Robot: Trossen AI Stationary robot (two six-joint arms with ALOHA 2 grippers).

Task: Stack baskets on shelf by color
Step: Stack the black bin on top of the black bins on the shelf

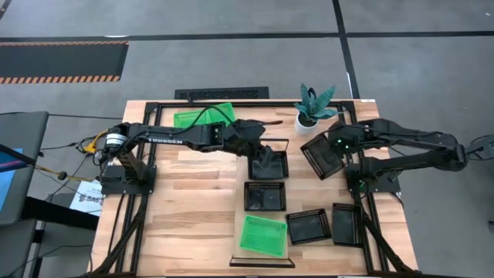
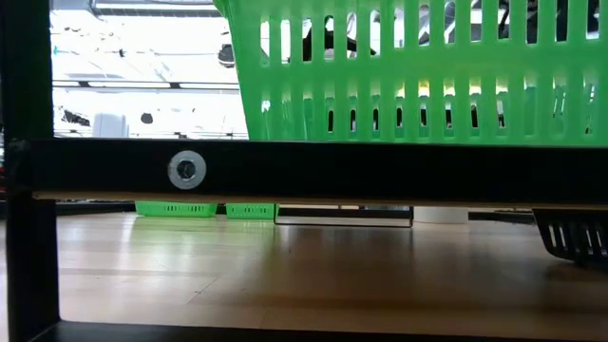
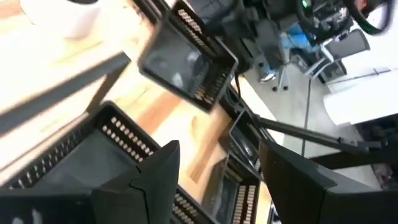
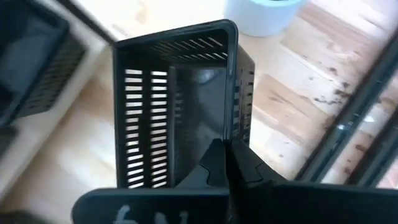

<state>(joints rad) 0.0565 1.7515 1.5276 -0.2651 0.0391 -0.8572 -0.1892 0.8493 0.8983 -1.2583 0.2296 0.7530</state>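
Note:
My right gripper (image 1: 337, 143) is shut on a black basket (image 1: 320, 154) and holds it in the air at the table's far right, beside the white potted plant (image 1: 312, 110). My left gripper (image 1: 266, 153) stands open just above another black basket (image 1: 272, 165). That basket heads a row with a second black basket (image 1: 265, 195) and a green one (image 1: 262, 234). The row lies along the shelf, whose wire end (image 1: 262, 264) shows at the near edge. Two more black baskets (image 1: 309, 225) (image 1: 347, 224) rest on the table at the near right. My right gripper pinches one side wall of the black basket at its rim (image 4: 231, 127), one finger inside the basket and one outside. The fingers (image 4: 214, 165) come from above, slanting down. The basket is lifted clear of the table and hangs tilted, its open side turned mostly upward.
A green basket (image 1: 204, 116) lies at the far edge, left of the plant. Black rails (image 1: 131, 224) frame the plank tabletop. Bare wood (image 1: 193, 208) lies left of the row. In the low view a green basket (image 2: 418, 66) fills the top over a black bar (image 2: 313, 171).

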